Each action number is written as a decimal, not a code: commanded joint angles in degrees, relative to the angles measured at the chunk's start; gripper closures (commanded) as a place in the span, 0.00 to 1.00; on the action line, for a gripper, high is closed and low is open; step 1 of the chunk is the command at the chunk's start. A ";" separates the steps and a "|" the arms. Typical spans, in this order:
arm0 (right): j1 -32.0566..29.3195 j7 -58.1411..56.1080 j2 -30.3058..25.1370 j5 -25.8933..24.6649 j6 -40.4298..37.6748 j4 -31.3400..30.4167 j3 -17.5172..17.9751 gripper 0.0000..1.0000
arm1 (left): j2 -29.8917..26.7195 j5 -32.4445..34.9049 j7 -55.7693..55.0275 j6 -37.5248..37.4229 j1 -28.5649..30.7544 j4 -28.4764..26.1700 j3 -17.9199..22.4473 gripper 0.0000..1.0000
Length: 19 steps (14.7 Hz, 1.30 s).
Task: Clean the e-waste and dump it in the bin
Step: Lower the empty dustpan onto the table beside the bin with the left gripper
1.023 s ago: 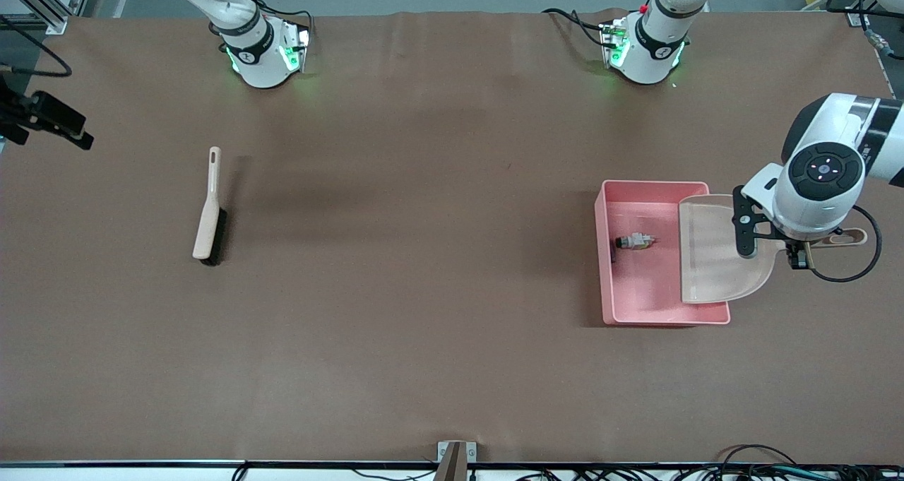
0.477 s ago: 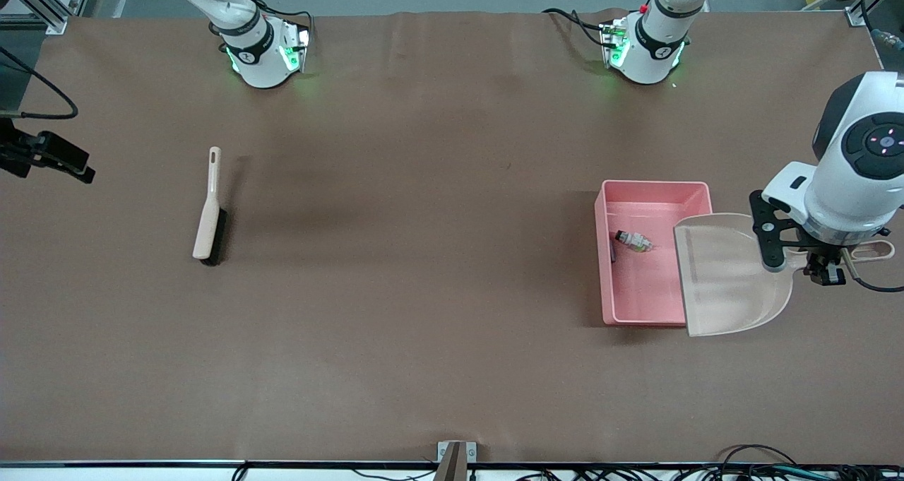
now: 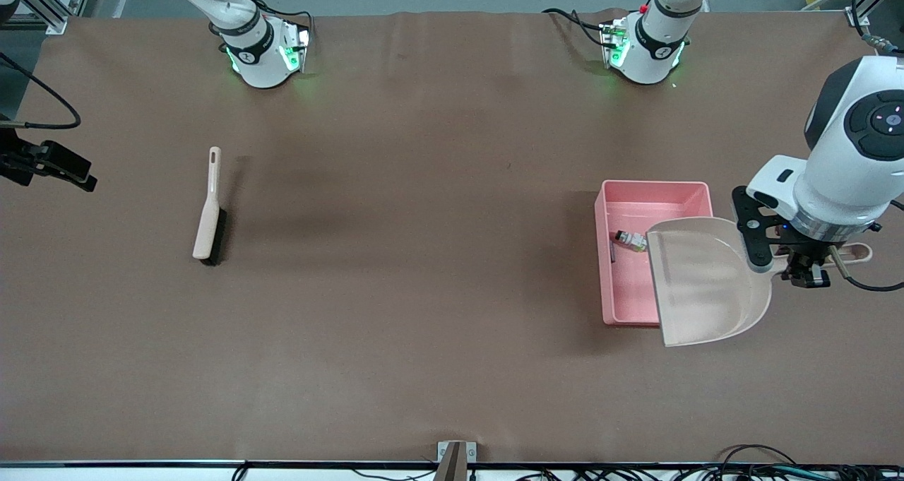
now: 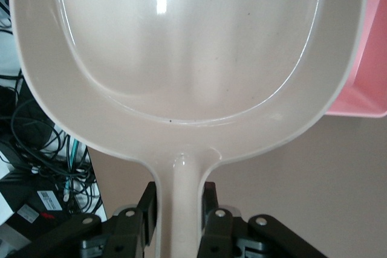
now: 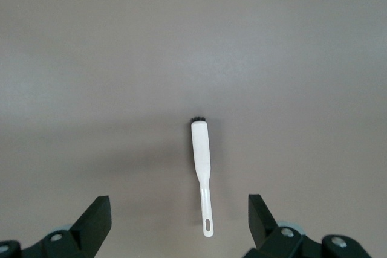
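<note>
The pink bin stands toward the left arm's end of the table. In it lie the e-waste pieces: a white-grey cylindrical part and a small dark chip by the wall. My left gripper is shut on the handle of the beige dustpan. The pan hangs over the bin's corner nearest the front camera and hides it. In the left wrist view the dustpan looks empty, the left gripper clamps its handle, and the bin shows beside it. My right gripper is open, high over the brush.
A beige brush with dark bristles lies on the brown table toward the right arm's end. Both arm bases stand along the table edge farthest from the front camera. Cables lie past the table's edge at the left arm's end.
The left gripper lifted the dustpan and shifted it a little toward the bin's near corner. The cylindrical part shifted a little inside the bin. The brush stayed put.
</note>
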 commanded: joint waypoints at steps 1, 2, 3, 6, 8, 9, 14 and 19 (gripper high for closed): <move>0.17 0.32 -0.89 -0.52 -0.17 -1.40 0.03 0.00 | -0.88 -1.71 -3.64 -0.89 -5.23 1.94 0.92 0.98; 0.26 0.41 -0.81 -0.52 0.10 -1.40 0.03 0.00 | -1.06 -1.88 -5.84 -0.80 -7.08 1.94 2.14 0.98; 0.26 0.41 -0.72 -0.52 0.18 -1.31 0.03 0.00 | -1.23 -2.32 -7.86 -0.63 -9.88 2.02 4.06 0.98; 0.34 0.41 -0.54 -0.43 0.27 -1.05 0.03 0.00 | -3.60 -8.45 -12.61 1.91 -18.14 2.20 12.22 0.98; 0.34 0.41 -0.54 -0.43 0.19 -1.05 0.03 0.00 | -5.27 -14.16 -14.81 4.28 -24.81 2.20 19.77 0.98; 0.26 0.32 -0.54 -0.43 0.19 -1.14 0.03 0.00 | -5.37 -16.63 -15.52 5.77 -27.20 2.20 22.77 0.98; 0.61 -3.28 -0.54 -0.52 0.54 -0.79 0.20 0.00 | -4.40 -22.27 -18.50 11.67 -35.99 0.01 29.65 0.98; -0.18 -7.49 -0.54 -0.25 0.36 -0.87 0.12 0.00 | -3.61 -22.19 -20.45 17.22 -40.48 -6.14 31.49 0.98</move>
